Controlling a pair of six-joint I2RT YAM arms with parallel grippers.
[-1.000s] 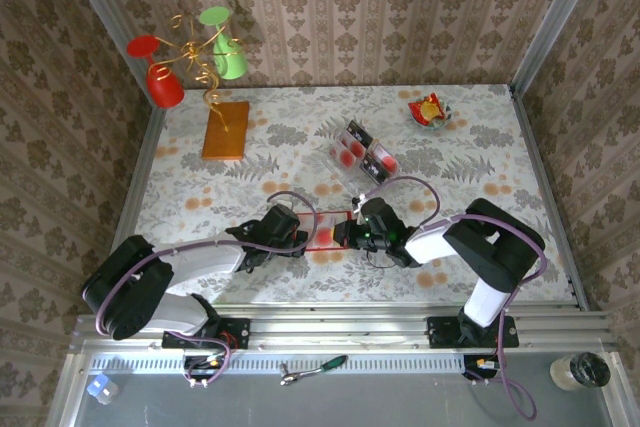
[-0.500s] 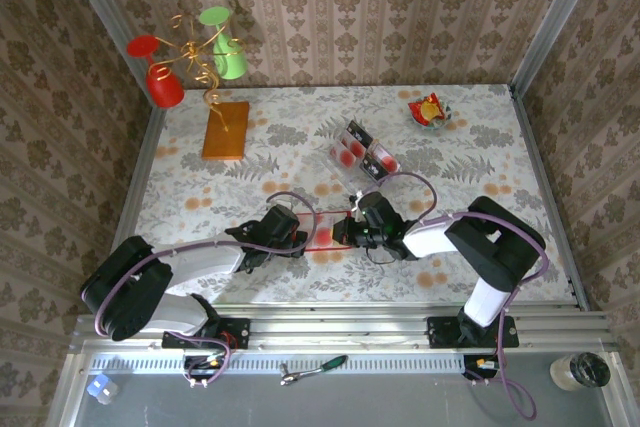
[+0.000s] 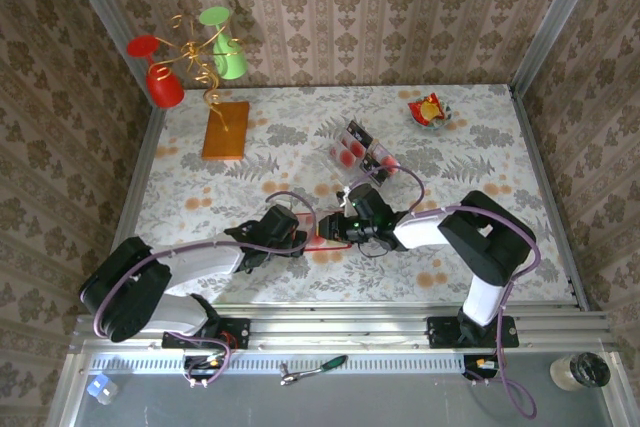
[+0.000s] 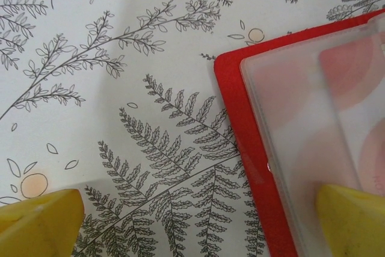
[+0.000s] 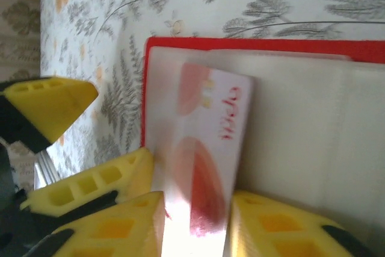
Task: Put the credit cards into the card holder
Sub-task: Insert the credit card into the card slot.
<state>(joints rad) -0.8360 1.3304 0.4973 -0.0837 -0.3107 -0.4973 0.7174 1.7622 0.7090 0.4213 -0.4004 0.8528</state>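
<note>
The card holder [image 5: 264, 45] lies open and flat on the tabletop [image 4: 120, 118] near the front, between the two arms, with its clear pocket [image 4: 301, 136] facing up. One credit card [image 5: 207, 142] lies lengthwise over that pocket, its near end between the right fingers [image 5: 123, 227]. They sit close at either long edge, but I cannot tell whether they pinch the card or stand just clear of it. The left fingers [image 4: 352, 221] are spread wide — one over the holder's pocket, the other over bare tabletop. The rest of the credit cards [image 3: 355, 152] sit together further back, well apart from the holder. Such a card is probably light, thin, stiff and slick, so it is best taken by its long edges near one end, leaving the leading end free to slide under the film. The holder looks light and floppy — likely to skate or fold unless pinned near a corner.
</note>
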